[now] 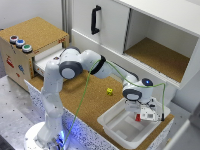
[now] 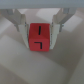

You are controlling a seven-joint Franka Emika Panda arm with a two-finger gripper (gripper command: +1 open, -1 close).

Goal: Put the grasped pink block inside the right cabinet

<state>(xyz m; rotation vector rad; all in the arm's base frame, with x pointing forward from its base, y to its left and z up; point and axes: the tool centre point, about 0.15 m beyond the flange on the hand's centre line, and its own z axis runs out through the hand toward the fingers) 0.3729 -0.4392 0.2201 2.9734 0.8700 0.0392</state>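
The pink block point(image 2: 41, 42) is a small reddish cube with dark marks, clamped between my two fingers point(image 2: 21, 24). My gripper point(image 2: 41, 34) is shut on it. In the exterior view the gripper point(image 1: 141, 115) hangs low over a white tray point(image 1: 112, 125) near the counter's front, and the block point(image 1: 138, 117) shows as a red speck at the fingertips. The right cabinet point(image 1: 160, 57) stands open behind and above the gripper, with white walls and a cork-brown floor.
A small yellow cube point(image 1: 109, 91) lies on the cork counter towards the exterior view's left of the tray. A white door with a black handle point(image 1: 95, 19) adjoins the cabinet. A cork-topped box with coloured buttons point(image 1: 20, 43) stands at the far left.
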